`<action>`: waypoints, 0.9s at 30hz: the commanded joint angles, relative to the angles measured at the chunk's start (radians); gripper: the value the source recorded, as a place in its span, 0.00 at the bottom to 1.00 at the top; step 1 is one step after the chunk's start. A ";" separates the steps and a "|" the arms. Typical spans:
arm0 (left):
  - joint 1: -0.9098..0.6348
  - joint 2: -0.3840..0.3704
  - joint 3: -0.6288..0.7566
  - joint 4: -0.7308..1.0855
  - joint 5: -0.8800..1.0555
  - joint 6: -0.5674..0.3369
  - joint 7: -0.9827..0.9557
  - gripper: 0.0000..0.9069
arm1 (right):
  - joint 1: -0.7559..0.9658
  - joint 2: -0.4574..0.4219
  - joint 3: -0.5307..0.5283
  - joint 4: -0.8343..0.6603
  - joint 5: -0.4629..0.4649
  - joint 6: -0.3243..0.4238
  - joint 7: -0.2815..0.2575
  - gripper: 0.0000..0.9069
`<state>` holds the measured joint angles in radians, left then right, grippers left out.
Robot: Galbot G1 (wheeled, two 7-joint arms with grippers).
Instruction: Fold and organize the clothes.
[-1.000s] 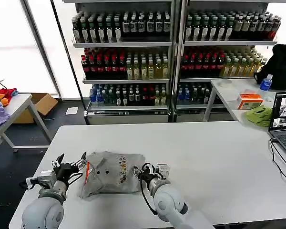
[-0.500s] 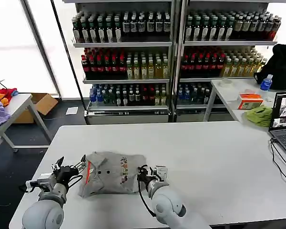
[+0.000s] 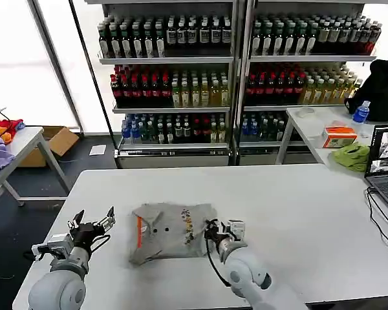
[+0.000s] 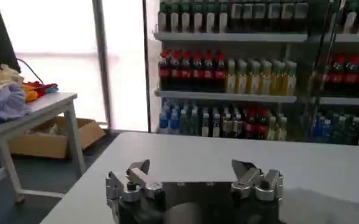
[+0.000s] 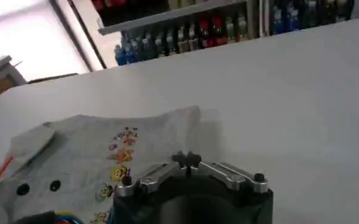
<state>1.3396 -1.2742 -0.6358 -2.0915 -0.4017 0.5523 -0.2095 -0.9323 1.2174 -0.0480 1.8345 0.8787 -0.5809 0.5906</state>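
A folded light grey shirt (image 3: 170,232) lies on the white counter (image 3: 297,213), toward the robot's near edge and a little left of the counter's middle. Its orange collar trim (image 3: 139,230) runs along the side facing the left arm, two dark buttons sit beside that, and a strip of small multicoloured print (image 3: 188,226) crosses the cloth nearer the right arm. The folded bundle is roughly rectangular, with its near left corner drooping into a slanted edge. The right end effector (image 3: 213,230) sits at the shirt's right edge, just touching or overlapping the cloth there; in the right wrist view its two fingers (image 5: 188,161) are pressed tip to tip, clenched together low over the shirt (image 5: 100,170), and whether a thin fold of fabric is pinched between them cannot be told. The left end effector (image 3: 92,221) hovers over bare counter to the left of the shirt, apart from it, with its fingers spread wide and nothing between them; the left wrist view shows the same released stance (image 4: 194,171), the two fingertips well apart above the counter surface. Behind the counter stand tall shelves of bottled drinks (image 3: 200,84). A laptop (image 3: 385,171) rests at the counter's far right edge, and a lime-green cloth lump (image 3: 351,155) lies on a second table (image 3: 310,123) beyond it.
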 commanded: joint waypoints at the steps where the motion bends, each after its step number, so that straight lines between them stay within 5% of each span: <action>1: -0.003 -0.015 0.011 0.001 0.005 -0.019 -0.005 1.00 | 0.000 -0.218 0.149 -0.011 -0.157 -0.001 -0.143 0.00; 6: -0.009 -0.022 0.027 -0.005 0.011 -0.008 -0.004 1.00 | -0.018 -0.231 0.176 -0.028 -0.252 0.000 -0.172 0.01; 7: -0.008 -0.023 0.029 -0.004 0.012 -0.006 -0.004 1.00 | -0.028 -0.233 0.181 -0.022 -0.265 0.000 -0.180 0.37; 8: -0.007 -0.024 0.030 -0.002 0.012 -0.005 -0.004 1.00 | -0.036 -0.233 0.183 -0.016 -0.275 0.000 -0.188 1.00; 19: 0.028 -0.023 0.020 -0.019 0.016 -0.003 0.007 1.00 | -0.150 -0.191 0.231 0.210 -0.356 0.002 -0.215 1.00; 27: 0.032 -0.032 0.024 -0.029 0.018 0.004 0.008 1.00 | -0.231 -0.186 0.155 0.272 -0.134 -0.003 -0.122 1.00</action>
<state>1.3586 -1.3012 -0.6145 -2.1165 -0.3861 0.5558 -0.2030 -1.0670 1.0427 0.1350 1.9872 0.6147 -0.5821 0.4153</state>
